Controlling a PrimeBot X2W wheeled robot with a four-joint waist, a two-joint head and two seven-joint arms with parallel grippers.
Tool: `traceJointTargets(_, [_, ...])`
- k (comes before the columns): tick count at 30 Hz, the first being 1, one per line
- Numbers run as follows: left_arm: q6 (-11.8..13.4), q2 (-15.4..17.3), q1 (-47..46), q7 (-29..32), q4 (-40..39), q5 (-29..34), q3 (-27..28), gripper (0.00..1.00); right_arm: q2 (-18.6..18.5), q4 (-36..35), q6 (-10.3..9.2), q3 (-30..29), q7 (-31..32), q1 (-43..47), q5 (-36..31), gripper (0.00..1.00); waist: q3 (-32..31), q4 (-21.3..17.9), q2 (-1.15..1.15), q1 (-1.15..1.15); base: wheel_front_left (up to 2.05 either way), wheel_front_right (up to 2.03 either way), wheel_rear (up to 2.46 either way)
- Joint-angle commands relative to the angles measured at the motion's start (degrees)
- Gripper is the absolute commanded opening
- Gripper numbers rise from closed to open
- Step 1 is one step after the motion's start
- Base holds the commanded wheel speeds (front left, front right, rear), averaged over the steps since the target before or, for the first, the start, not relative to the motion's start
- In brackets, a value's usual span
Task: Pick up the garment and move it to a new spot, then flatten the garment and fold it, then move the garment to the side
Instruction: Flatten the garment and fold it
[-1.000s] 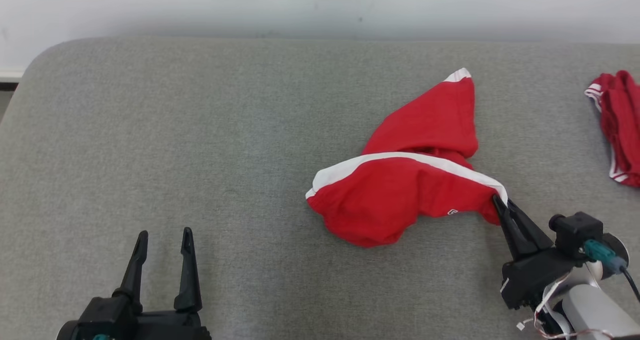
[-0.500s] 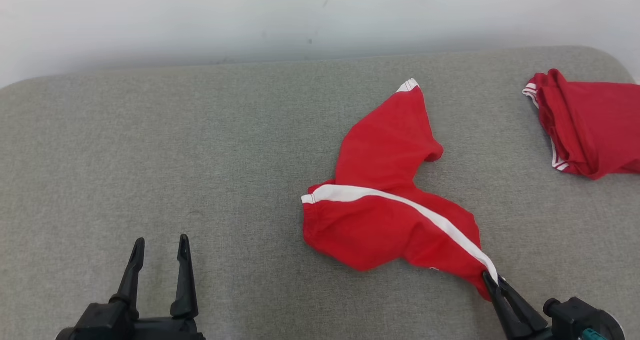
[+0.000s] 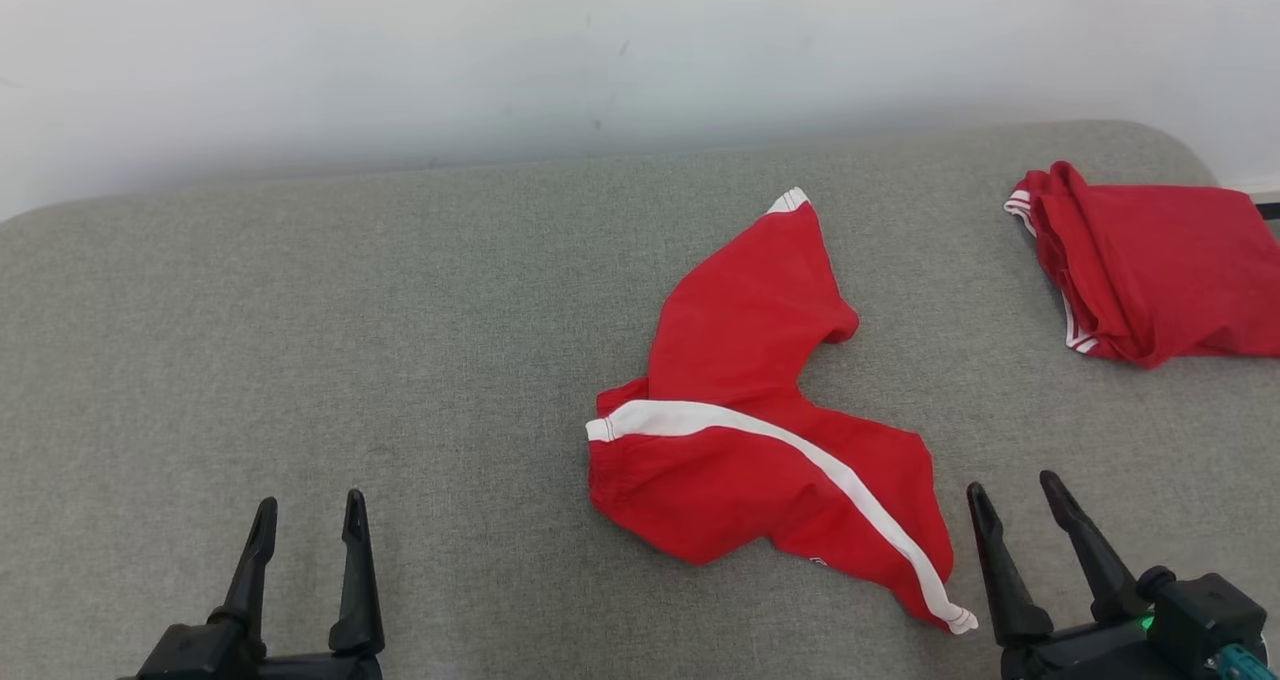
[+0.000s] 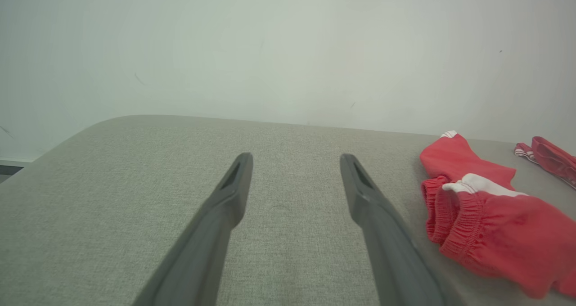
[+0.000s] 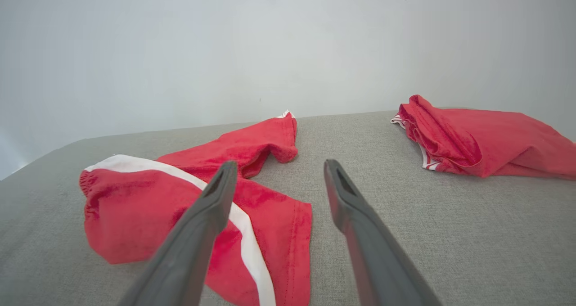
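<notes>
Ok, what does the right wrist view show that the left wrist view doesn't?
The right wrist view adds the right gripper, open beside the red shorts' leg hem, and most of the second red garment. The left wrist view adds the left gripper, open over bare grey cushion, and the shorts' gathered waistband end-on. Both share the shorts, their white stripe, the cushion, the white wall and the second garment's striped edge.

Open grey surface from 7 through 12 o'clock; red shorts block 4 o'clock, folded red garment 3 o'clock.
</notes>
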Motion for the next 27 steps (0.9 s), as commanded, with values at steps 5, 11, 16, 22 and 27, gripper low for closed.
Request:
traceJointTargets(5, [-0.35, 0.01, 0.21, -0.02, 0.02, 0.34, 0.14, 1.00, 1.42, -1.35, -0.16, -1.27, -0.07, 0.76, -1.13, 1.00, -0.17, -0.14, 0.00, 0.00, 0.00, 0.00, 0.00])
traceJointTargets(11, [-3.11, 0.00, -3.80, -0.02, 1.69, -0.70, -2.64, 1.00, 1.74, -1.45, -0.16, -1.30, -0.07, -0.70, -1.37, 1.00, 0.88, -1.10, 0.00, 0.00, 0.00, 0.00, 0.00])
traceJointTargets(16, [-5.67, 0.02, -8.85, -0.01, 6.60, -3.14, -6.85, 1.00, 2.05, -1.20, -0.16, -1.10, -0.07, -1.16, -1.18, 1.00, 1.67, -2.76, 0.00, 0.00, 0.00, 0.00, 0.00])
traceJointTargets(22, [-7.17, 1.28, -13.15, 1.46, 12.69, -5.08, -12.39, 1.00, 2.41, -0.98, -0.16, -1.70, -0.07, -1.19, -0.82, 1.00, 2.24, -4.65, 0.00, 0.00, 0.00, 0.00, 0.00])
traceJointTargets(27, [-7.40, 2.63, -15.38, 3.62, 15.37, -8.48, -16.29, 1.00, 2.63, -0.87, -0.16, -1.50, -0.07, -1.92, -0.61, 1.00, 3.06, -6.04, 0.00, 0.00, 0.00, 0.00, 0.00])
